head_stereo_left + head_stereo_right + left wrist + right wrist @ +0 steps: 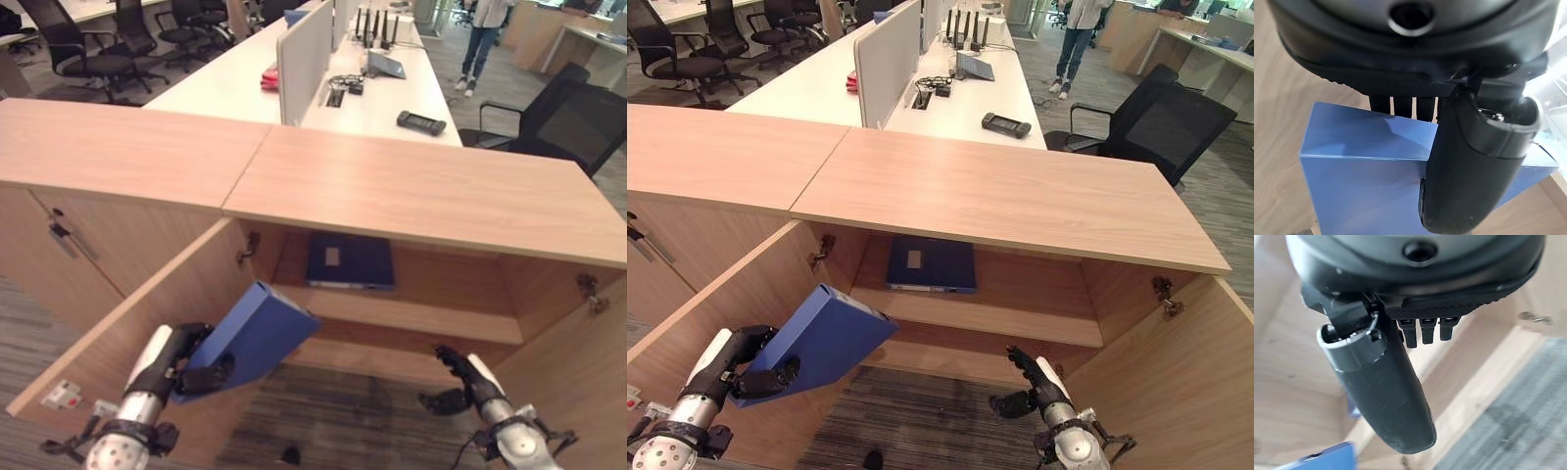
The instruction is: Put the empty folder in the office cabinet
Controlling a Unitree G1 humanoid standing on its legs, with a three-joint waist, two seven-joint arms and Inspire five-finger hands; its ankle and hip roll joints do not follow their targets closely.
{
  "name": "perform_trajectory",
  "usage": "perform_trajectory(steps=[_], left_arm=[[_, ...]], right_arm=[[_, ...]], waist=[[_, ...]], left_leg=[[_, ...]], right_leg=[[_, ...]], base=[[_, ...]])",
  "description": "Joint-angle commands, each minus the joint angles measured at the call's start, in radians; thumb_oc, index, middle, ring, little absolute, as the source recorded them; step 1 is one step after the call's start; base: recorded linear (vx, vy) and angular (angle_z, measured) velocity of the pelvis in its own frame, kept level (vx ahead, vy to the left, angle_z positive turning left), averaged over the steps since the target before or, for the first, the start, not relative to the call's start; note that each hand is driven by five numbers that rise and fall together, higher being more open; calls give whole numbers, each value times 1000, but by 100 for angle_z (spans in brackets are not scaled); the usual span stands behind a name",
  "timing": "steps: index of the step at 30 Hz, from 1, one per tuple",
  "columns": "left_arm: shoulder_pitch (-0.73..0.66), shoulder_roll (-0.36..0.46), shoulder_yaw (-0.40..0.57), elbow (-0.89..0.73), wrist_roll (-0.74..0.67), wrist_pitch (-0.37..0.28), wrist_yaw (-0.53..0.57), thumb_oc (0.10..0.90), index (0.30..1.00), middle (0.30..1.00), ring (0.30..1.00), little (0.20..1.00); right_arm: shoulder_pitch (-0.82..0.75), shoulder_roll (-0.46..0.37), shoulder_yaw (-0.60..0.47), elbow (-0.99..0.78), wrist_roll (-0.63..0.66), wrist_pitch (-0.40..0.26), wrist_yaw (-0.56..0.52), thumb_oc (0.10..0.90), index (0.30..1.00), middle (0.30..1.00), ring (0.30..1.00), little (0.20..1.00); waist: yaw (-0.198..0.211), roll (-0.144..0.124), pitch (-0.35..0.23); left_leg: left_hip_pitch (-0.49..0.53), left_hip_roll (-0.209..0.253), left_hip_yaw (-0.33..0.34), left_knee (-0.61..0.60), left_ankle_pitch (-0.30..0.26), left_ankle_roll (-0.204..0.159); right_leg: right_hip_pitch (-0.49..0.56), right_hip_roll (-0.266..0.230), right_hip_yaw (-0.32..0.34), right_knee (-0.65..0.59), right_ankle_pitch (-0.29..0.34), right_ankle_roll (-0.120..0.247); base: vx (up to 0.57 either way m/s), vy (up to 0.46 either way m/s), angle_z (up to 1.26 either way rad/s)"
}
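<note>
The left hand point(186, 367) was clamped on the lower corner of the blue folder point(250, 333), thumb on the near face and fingers point(1403, 105) behind it, as the left wrist view showed. The folder was held in the air in front of the open office cabinet point(411, 186), just inside the swung-out left door point(118, 343) and below the level of the shelf point(411, 318). It was tilted, its long axis rising from the hand up and to the right, so its free top corner pointed toward the left end of the shelf opening and stood near the shelf's front edge without touching it.

On that shelf, close to its front edge, a second dark blue folder point(931, 262) lay flat. Bare shelf lay to its left and, more of it, to its right.

The right hand point(1034, 377) hung lower at the right of the opening, near the floor, fingers loosely spread and holding nothing; it was well apart from the held folder, but moving quickly toward it to take hold.

The move ahead seemed to call for bringing the held folder to the right hand and passing it over. The risk was the leading corner catching the shelf lip or the door.
</note>
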Motion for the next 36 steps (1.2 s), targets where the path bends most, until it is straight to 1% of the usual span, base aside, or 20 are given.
perform_trajectory(steps=[1, 2, 3, 4, 5, 6, 7, 8, 9, 10, 11, 13, 15, 19, 20, 25, 28, 31, 33, 36], left_arm=[[-160, 45, -36, -102, -26, -156, 45, 400, 300, 300, 300, 300], [-179, 54, -62, -110, -56, -161, 30, 400, 300, 300, 300, 300], [-180, 54, -62, -109, -56, -161, 30, 400, 300, 300, 300, 300], [-200, 67, -97, -117, -97, -162, 10, 400, 300, 300, 300, 300], [-203, 69, -98, -116, -99, -163, 10, 400, 300, 300, 300, 300], [-213, 85, -129, -124, -141, -164, -17, 400, 300, 300, 300, 300], [-214, 86, -129, -123, -142, -164, -18, 400, 300, 300, 300, 300], [-218, 109, -156, -134, -182, -163, -48, 400, 300, 300, 300, 300], [-218, 110, -155, -134, -184, -162, -49, 400, 300, 300, 300, 300], [-216, 127, -176, -147, -247, -160, -85, 400, 300, 300, 300, 300], [-215, 129, -175, -147, -250, -160, -87, 400, 300, 300, 300, 300], [-205, 145, -189, -162, -348, -148, -129, 400, 300, 300, 300, 300], [-204, 159, -199, -172, -381, -143, -145, 400, 300, 300, 300, 300], [-220, 187, -224, -182, -404, -137, -163, 400, 300, 300, 300, 300], [-221, 206, -234, -192, -416, -134, -179, 400, 300, 300, 300, 300], [-215, 251, -227, -222, -413, -137, -195, 400, 300, 300, 300, 300], [-237, 281, -219, -242, -380, -151, -184, 400, 300, 300, 300, 300], [-290, 290, -215, -266, -348, -170, -156, 400, 300, 300, 300, 300], [-367, 285, -233, -285, -340, -187, -135, 400, 300, 300, 300, 300], [-417, 288, -247, -313, -347, -194, -139, 400, 300, 300, 300, 300]], right_arm=[[-169, -73, 31, -60, 47, -91, -7, 800, 900, 900, 900, 900], [-195, -68, 45, -58, 63, -93, -10, 800, 900, 900, 900, 900], [-196, -67, 45, -57, 63, -94, -10, 800, 900, 900, 900, 900], [-223, -53, 62, -56, 92, -95, -14, 800, 900, 900, 900, 900], [-225, -53, 62, -54, 93, -95, -14, 800, 900, 900, 900, 900], [-248, -40, 76, -58, 110, -98, -15, 800, 900, 900, 900, 900], [-249, -40, 76, -57, 111, -98, -15, 800, 900, 900, 900, 900], [-274, -32, 93, -64, 120, -100, -14, 800, 900, 900, 900, 900], [-275, -32, 93, -63, 120, -101, -14, 800, 900, 900, 900, 900], [-297, -20, 107, -62, 137, -101, -8, 800, 900, 900, 900, 900], [-298, -19, 107, -61, 138, -101, -8, 800, 900, 900, 900, 900], [-332, -9, 137, -63, 156, -102, 3, 800, 900, 900, 900, 900], [-353, 0, 159, -68, 170, -102, 13, 800, 900, 900, 900, 900], [-391, 13, 192, -76, 173, -103, 17, 800, 900, 900, 900, 900], [-413, 13, 205, -96, 174, -106, 20, 800, 900, 900, 900, 900], [-463, 10, 230, -114, 172, -109, 26, 800, 900, 900, 900, 900], [-498, 16, 265, -109, 197, -113, 39, 800, 900, 900, 900, 900], [-519, 15, 311, -121, 242, -110, 79, 800, 900, 900, 900, 900], [-544, 13, 372, -120, 268, -104, 130, 800, 900, 900, 900, 900], [-572, 10, 411, -106, 276, -100, 164, 800, 900, 900, 900, 900]], waist=[[-11, -17, -57], [-11, -15, -56], [-11, -15, -55], [-12, -12, -58], [-11, -13, -57], [-11, -10, -58], [-11, -10, -58], [-9, -7, -59], [-8, -7, -59], [-6, -4, -60], [-6, -5, -60], [0, -4, -61], [2, -3, -62], [6, -3, -65], [8, -2, -67], [17, -4, -70], [26, -8, -71], [33, -15, -75], [37, -23, -74], [40, -26, -74]], left_leg=[[-43, 11, -25, -11, -22, 15], [-42, 11, -24, -11, -22, 15], [-42, 11, -23, -11, -22, 15], [-41, 11, -23, -11, -21, 16], [-41, 11, -23, -11, -21, 16], [-40, 10, -24, -11, -20, 17], [-40, 10, -24, -11, -20, 17], [-40, 10, -24, -11, -19, 18], [-40, 10, -24, -11, -19, 18], [-39, 9, -24, -11, -20, 19], [-39, 9, -24, -11, -20, 19], [-37, 8, -25, -11, -20, 21], [-37, 7, -26, -11, -21, 22], [-35, 7, -27, -11, -21, 22], [-35, 6, -27, -11, -20, 22], [-36, 5, -28, -11, -21, 23], [-35, 6, -27, -11, -18, 22], [-37, 6, -27, -11, -16, 18], [-43, 6, -31, -11, -13, 15], [-46, 5, -32, -11, -13, 14]], right_leg=[[-84, 1, -16, 105, -37, -24], [-86, 0, -15, 106, -36, -24], [-86, 0, -14, 107, -36, -24], [-85, 0, -13, 107, -36, -24], [-86, 0, -13, 107, -35, -24], [-85, -1, -11, 108, -35, -24], [-85, -1, -11, 108, -35, -24], [-84, -1, -10, 108, -35, -24], [-84, -1, -10, 108, -35, -24], [-83, -2, -11, 108, -34, -23], [-83, -2, -11, 107, -34, -23], [-82, -3, -12, 107, -32, -23], [-82, -4, -11, 107, -30, -23], [-80, -4, -10, 106, -30, -24], [-79, -4, -9, 106, -29, -24], [-80, -5, -5, 106, -26, -23], [-81, -5, -5, 105, -26, -22], [-81, -4, -8, 104, -26, -23], [-82, -4, -9, 104, -25, -23], [-84, -4, -10, 104, -24, -23]], base=[[0, 0, 0], [0, 0, 0], [0, 0, 0], [0, 0, 0], [0, 0, 0], [0, 0, 0], [0, 0, 0], [0, 0, 0], [0, 0, 0], [0, 0, 0], [0, 0, 0], [0, 0, 0], [0, 0, 0], [0, 0, 0], [0, 0, 0], [0, 0, 0], [0, 0, 0], [0, 0, 0], [0, 0, 0], [0, 0, 0]])
